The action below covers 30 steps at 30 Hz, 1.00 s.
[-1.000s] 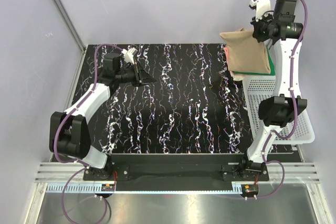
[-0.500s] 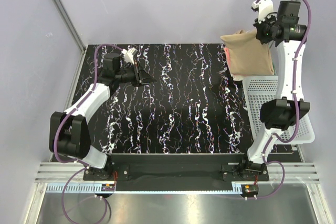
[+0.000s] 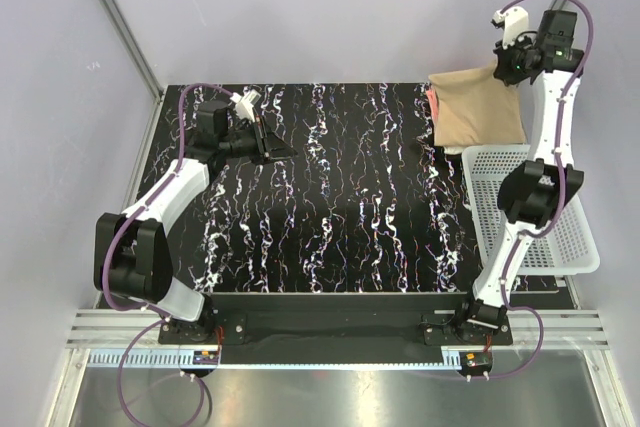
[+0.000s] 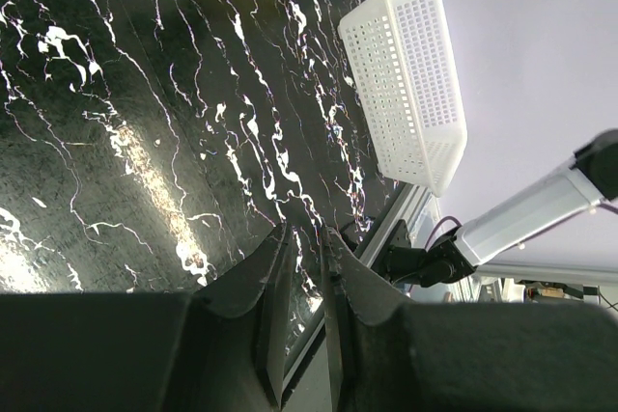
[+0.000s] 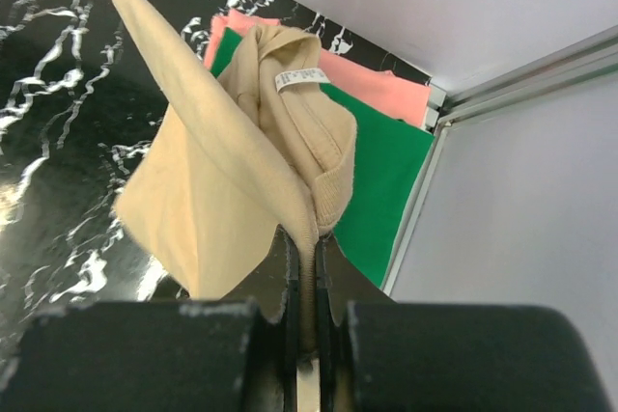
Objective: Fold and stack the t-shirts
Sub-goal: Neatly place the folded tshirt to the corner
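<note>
Tan shirt (image 5: 222, 190): light, limp cloth, likely droops; right fingers (image 5: 322, 320) pinch its folded edge above green shirt (image 5: 386, 190). Left fingers (image 4: 280, 277) nearly together, empty.

Soft matt tan t-shirt (image 5: 222, 190), glossy table (image 3: 330, 197)

Bright, even overhead light — white glare streaks the glossy desk (image 4: 116, 94) just beyond the left fingers (image 4: 273, 296), which sit dark, shadowed and blurred up close.
</note>
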### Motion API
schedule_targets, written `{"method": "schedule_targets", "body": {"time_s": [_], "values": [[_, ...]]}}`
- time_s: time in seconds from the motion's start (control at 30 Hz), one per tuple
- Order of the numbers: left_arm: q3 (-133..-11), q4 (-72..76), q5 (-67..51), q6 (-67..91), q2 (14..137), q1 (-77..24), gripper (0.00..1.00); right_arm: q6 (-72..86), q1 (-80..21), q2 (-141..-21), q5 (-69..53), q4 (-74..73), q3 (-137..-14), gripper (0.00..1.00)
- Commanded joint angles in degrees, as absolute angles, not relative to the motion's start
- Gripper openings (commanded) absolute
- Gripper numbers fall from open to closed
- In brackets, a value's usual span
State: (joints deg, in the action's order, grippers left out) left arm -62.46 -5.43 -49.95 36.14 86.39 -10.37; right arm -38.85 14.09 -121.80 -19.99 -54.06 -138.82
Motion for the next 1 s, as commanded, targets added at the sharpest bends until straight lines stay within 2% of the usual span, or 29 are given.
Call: {"method": "schedule_targets", "body": {"time_s": [0.0, 0.4, 0.7, 0.97], "values": [[-62.2, -2.5, -51.9, 36.9, 85.2, -10.0, 0.22, -40.0, 14.6, -125.8, -20.3, -47.7, -144.0, 0.0], [-62.0, -2.4, -52.2, 36.8, 86.0, -9.9, 0.22, -39.9, 15.4, -135.2, -15.7, -38.8, -149.9, 0.0], [-62.0, -2.1, -52.4, 37.1, 86.1, -9.9, 0.22, -39.5, 16.2, -138.0, -17.8, -37.7, -152.0, 0.0], [-61.9, -1.9, -52.4, 37.1, 86.2, -10.0, 0.22, -37.3, 16.4, -143.1, -19.2, -35.0, -156.3, 0.05]]}}
